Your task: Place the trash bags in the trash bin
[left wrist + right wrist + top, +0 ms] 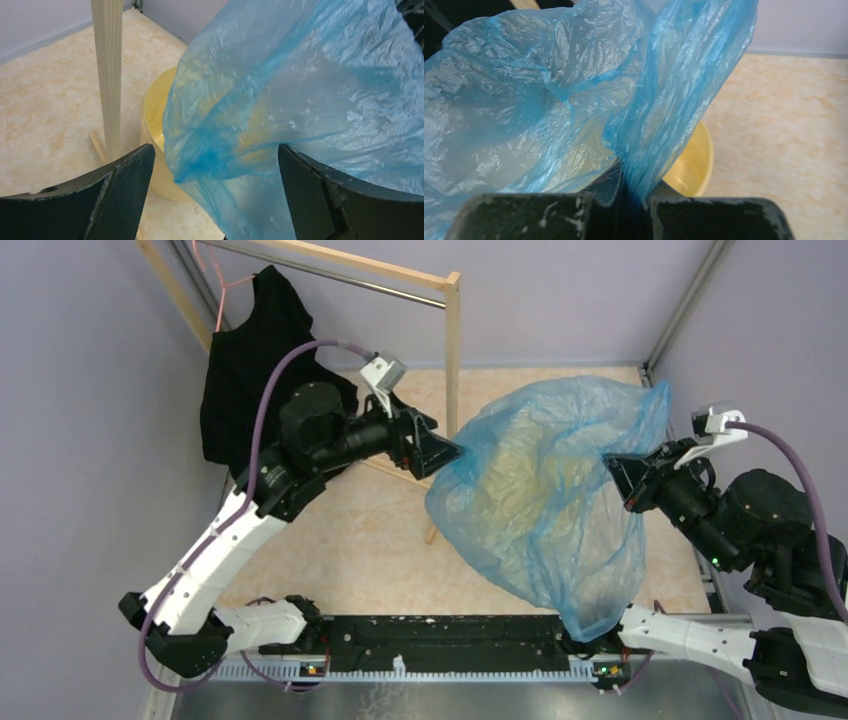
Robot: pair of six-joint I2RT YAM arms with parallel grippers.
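Observation:
A large translucent blue trash bag (550,500) hangs spread in the air between my two arms. My right gripper (614,468) is shut on the bag's right edge, and the bunched blue film (659,125) runs down between its fingers (631,194). My left gripper (452,451) stands open at the bag's left edge, and a blue fold (220,150) lies between its wide-apart jaws without being pinched. The pale yellow trash bin (154,117) stands on the floor under the bag, mostly covered by it. Part of its rim (696,165) shows in the right wrist view.
A wooden rack post (452,360) stands just left of the bag and close to the bin (107,75). A black shirt (250,360) hangs from the rack at the back left. Purple walls close in on both sides.

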